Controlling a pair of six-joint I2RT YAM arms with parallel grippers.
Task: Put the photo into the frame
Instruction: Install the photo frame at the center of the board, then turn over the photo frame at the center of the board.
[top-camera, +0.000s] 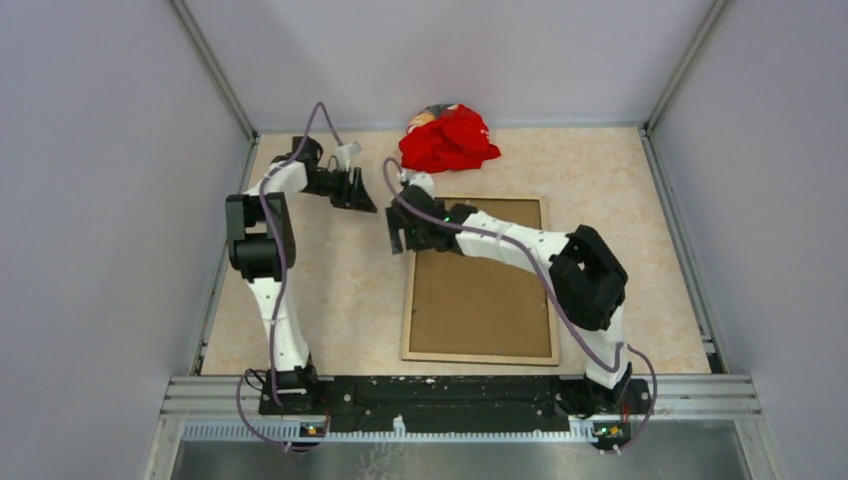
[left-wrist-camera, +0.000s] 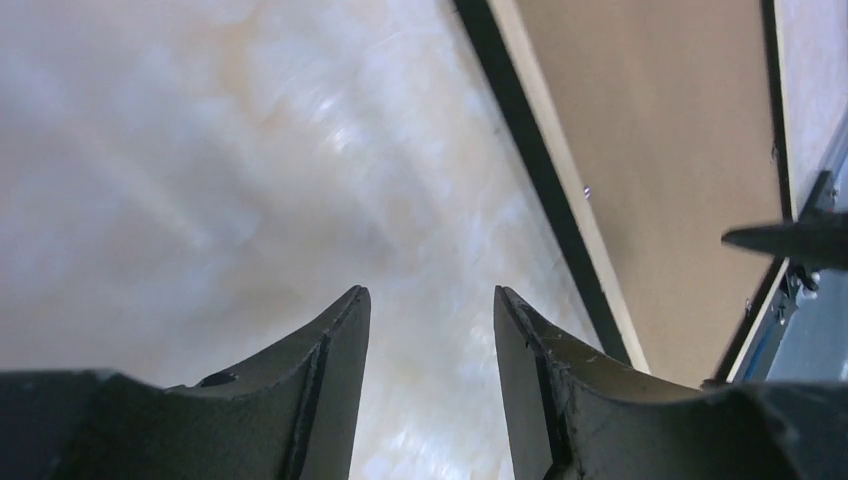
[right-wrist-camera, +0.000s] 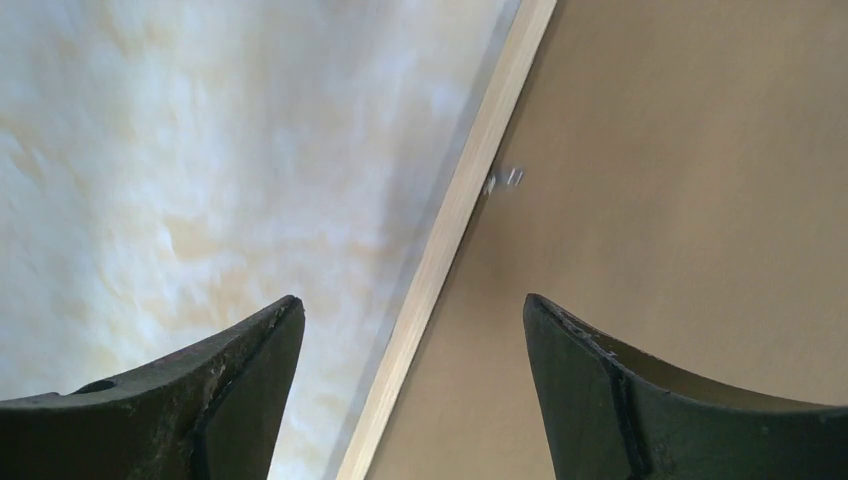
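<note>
The frame (top-camera: 480, 356) lies face down on the table, its pale wood back up, with a brown hardboard backing sheet (top-camera: 480, 295) inside it. The photo is hidden from every view. My right gripper (top-camera: 397, 238) hovers open over the frame's far-left corner. In the right wrist view the right gripper (right-wrist-camera: 412, 300) straddles the frame's pale rim (right-wrist-camera: 450, 220) with nothing between its fingers. My left gripper (top-camera: 368, 203) hangs open over bare table, left of that corner. In the left wrist view the left gripper (left-wrist-camera: 430, 292) is empty and the frame (left-wrist-camera: 565, 150) runs along the right.
A crumpled red cloth (top-camera: 448, 138) lies at the back of the table, just beyond the frame. A small metal tab (right-wrist-camera: 505, 180) sits on the rim's inner edge. Metal rails and grey walls enclose the table on all sides.
</note>
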